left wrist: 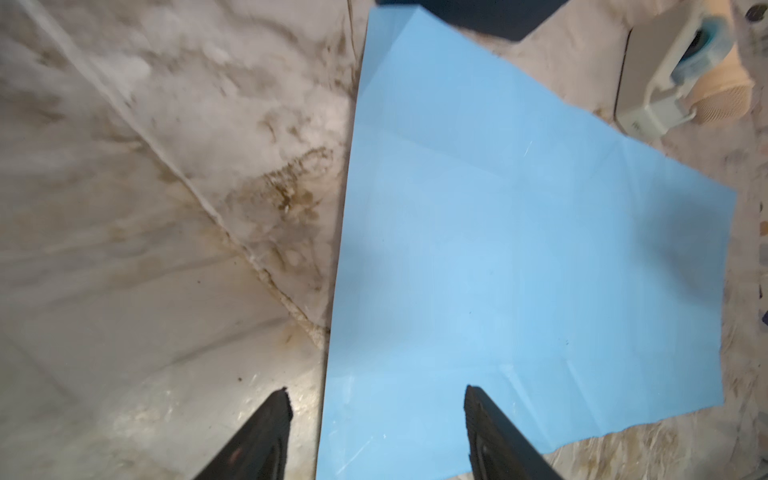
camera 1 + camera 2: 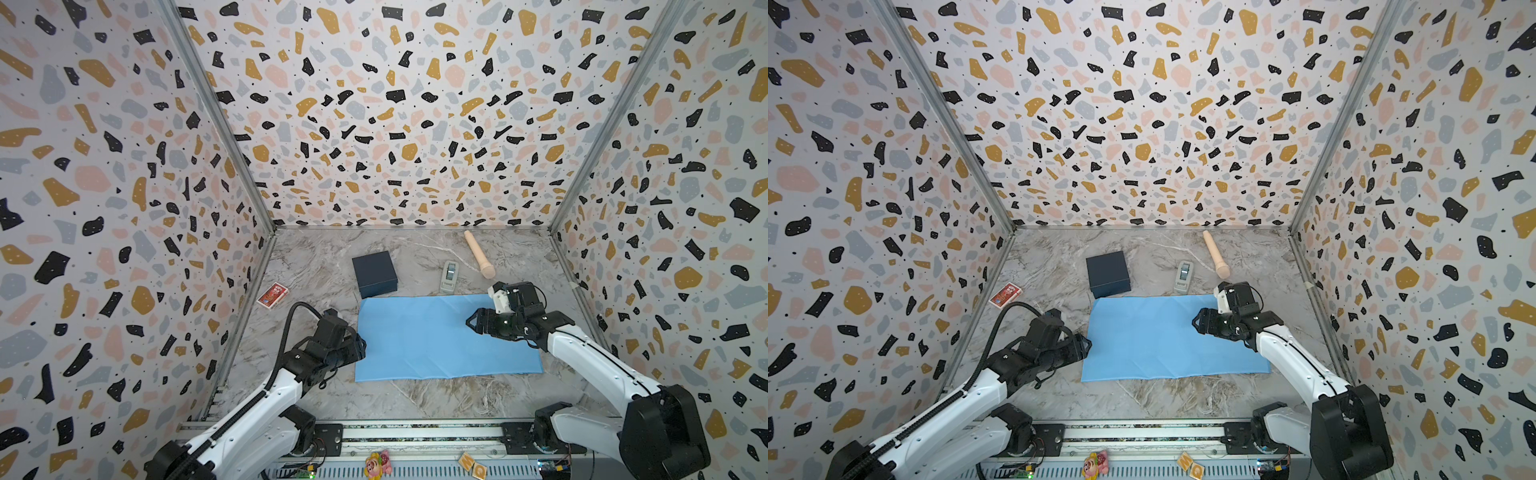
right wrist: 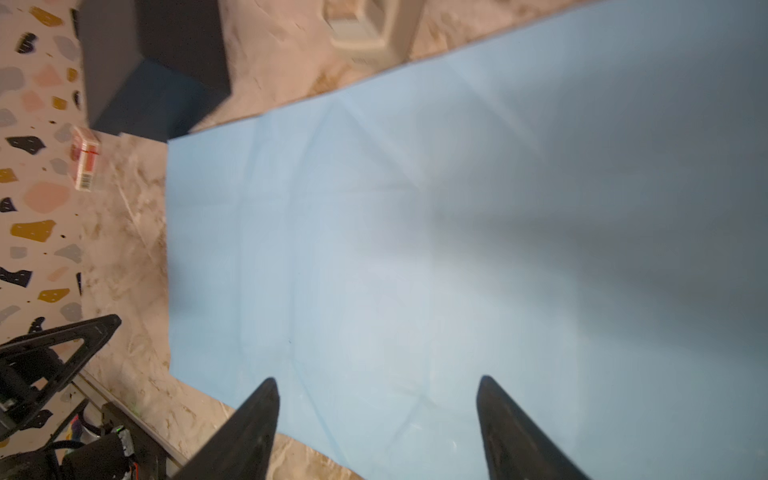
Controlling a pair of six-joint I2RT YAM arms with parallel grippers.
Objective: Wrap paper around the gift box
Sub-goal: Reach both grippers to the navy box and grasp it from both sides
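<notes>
The paper (image 2: 440,336) (image 2: 1167,336) lies flat on the marble table, light blue face up, with faint creases. The dark navy gift box (image 2: 374,274) (image 2: 1108,274) stands lid on just beyond the paper's far left corner. My left gripper (image 2: 361,345) (image 1: 376,390) is open at the paper's left edge, one finger over marble, the other over the paper (image 1: 519,270), nothing held. My right gripper (image 2: 469,322) (image 3: 377,379) hangs open over the paper's right part (image 3: 415,249), empty. Both wrist views catch the box (image 1: 478,16) (image 3: 153,62) at the frame edge.
A red card pack (image 2: 272,295) lies by the left wall. A grey tape dispenser (image 2: 449,276) and a beige rod (image 2: 478,257) lie beyond the paper's far right edge. Patterned walls close in on three sides. Bare marble shows in front of the paper.
</notes>
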